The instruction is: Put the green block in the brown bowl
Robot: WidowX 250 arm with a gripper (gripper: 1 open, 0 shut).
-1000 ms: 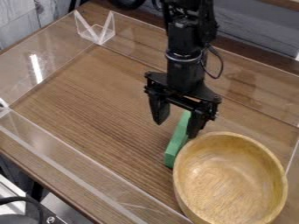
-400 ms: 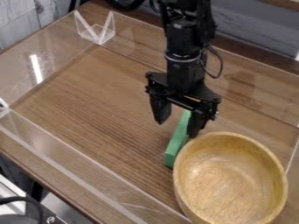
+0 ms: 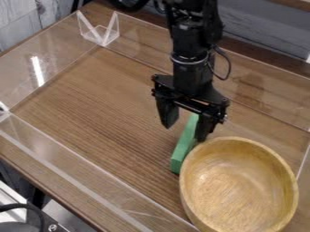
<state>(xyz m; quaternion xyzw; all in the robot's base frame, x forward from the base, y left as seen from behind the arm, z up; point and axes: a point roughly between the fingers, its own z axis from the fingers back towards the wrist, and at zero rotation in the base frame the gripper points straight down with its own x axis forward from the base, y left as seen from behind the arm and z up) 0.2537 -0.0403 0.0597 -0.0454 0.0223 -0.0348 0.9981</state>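
Note:
The green block (image 3: pixel 183 149) lies flat on the wooden tabletop, a long thin bar running from under the gripper toward the front, its near end beside the left rim of the brown bowl (image 3: pixel 238 186). My gripper (image 3: pixel 189 121) hangs straight down over the block's far end, open, one finger on each side of the bar. The fingertips stand just above or at the block; I cannot tell whether they touch it. The bowl sits at the front right and holds nothing.
A clear acrylic wall (image 3: pixel 72 177) rings the wooden table (image 3: pixel 97 100) on the left and front. A small clear stand (image 3: pixel 100 30) sits at the back left. The black arm (image 3: pixel 190 36) rises from the gripper toward the back.

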